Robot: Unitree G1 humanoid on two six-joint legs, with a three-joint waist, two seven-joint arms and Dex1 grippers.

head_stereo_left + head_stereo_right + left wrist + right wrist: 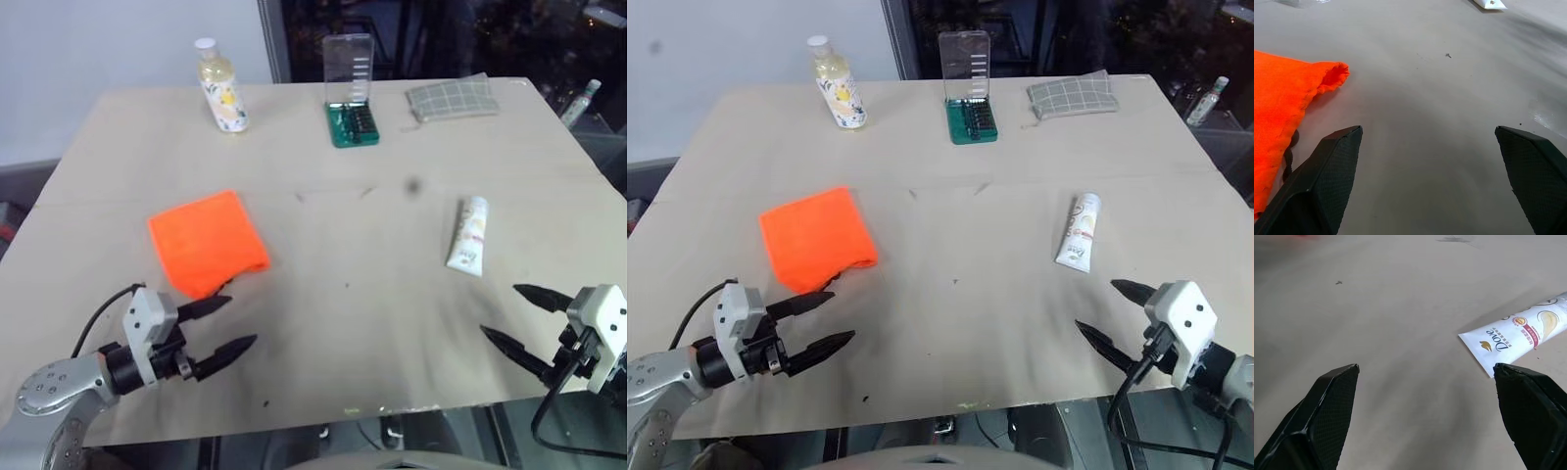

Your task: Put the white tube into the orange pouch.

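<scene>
Head views. We see a beige table [323,294]. The orange pouch [208,242] lies flat on its left half; the white tube [469,235] lies on the right half, well apart from the pouch, its crimped end toward the near edge. Along the far edge stand a bottle [220,88], a green case [352,93] with its clear lid raised, and a checked pouch [452,99]. The left gripper [223,326] hovers near the front left, fingers spread wide and empty, its upper fingertip just beside the pouch's near corner. The right gripper [517,315] hovers near the front right, likewise spread and empty, near the tube's crimped end but apart from it.

Left wrist view. We see both black fingers [1327,181] wide apart over bare table, with the pouch [1283,117] and its dark cord beside one finger. The tube's end [1489,4] shows far off.

Right wrist view. We see the fingers [1317,416] parted, nothing between them; the tube [1518,333] lies just beyond one fingertip, crimped end nearest.
</scene>
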